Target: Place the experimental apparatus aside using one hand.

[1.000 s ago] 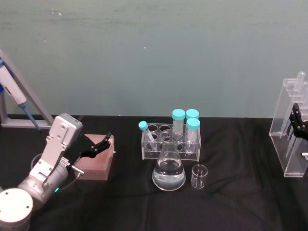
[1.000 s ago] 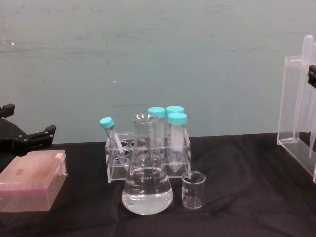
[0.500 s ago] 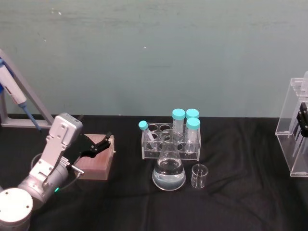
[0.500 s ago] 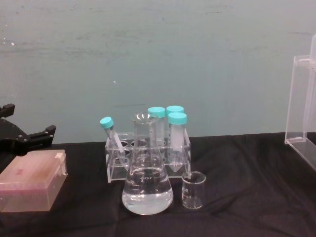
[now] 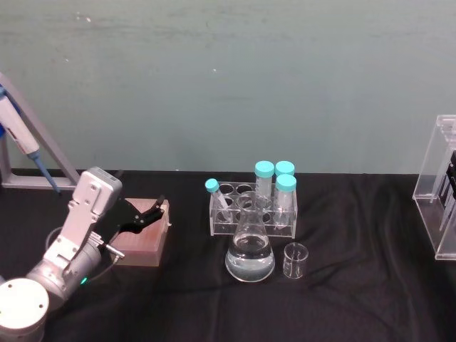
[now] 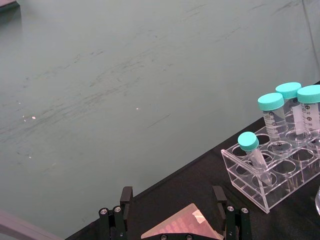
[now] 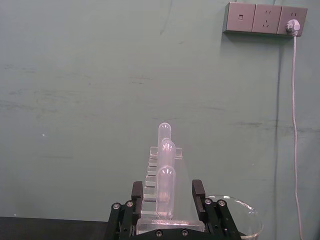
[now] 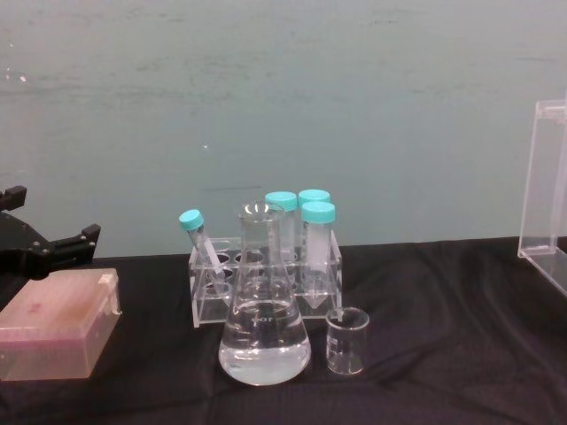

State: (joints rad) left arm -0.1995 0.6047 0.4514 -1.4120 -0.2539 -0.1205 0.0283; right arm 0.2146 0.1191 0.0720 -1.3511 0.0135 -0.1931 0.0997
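**Right wrist view.** Right gripper point(image 7: 168, 197): the two black fingers are pressing on either side of the acrylic stand point(image 7: 167, 220) and holding it between them. The stand is standing upright with its long axis vertical. Its pipettes point(image 7: 166, 150) are pointing bulb-up in a row running away from the camera. The stand's foot is being cut off by the frame edge. A curved glass rim point(image 7: 240, 212) is showing beside the fingers; what it belongs to is hard to make out.

**Head view.** The stand point(image 5: 442, 171) is sitting at the far right edge of the table point(image 5: 356, 299), well apart from the flask point(image 5: 250, 253) and the beaker point(image 5: 295, 260). Its right side is being cut off. The gripper is appearing as dark strips behind the clear wall. Whether the stand is resting on the cloth cannot be told.

**Chest view.** One upright clear panel of the stand point(image 8: 547, 186) is entering at the right edge. The flask point(image 8: 264, 332) is partly hiding the tube rack point(image 8: 213, 292) behind it.

**Left wrist view.** Left gripper point(image 6: 172, 196): the jaws are standing wide apart, gripping nothing, and hanging over the pink box point(image 6: 182, 231), which is being cut off below.
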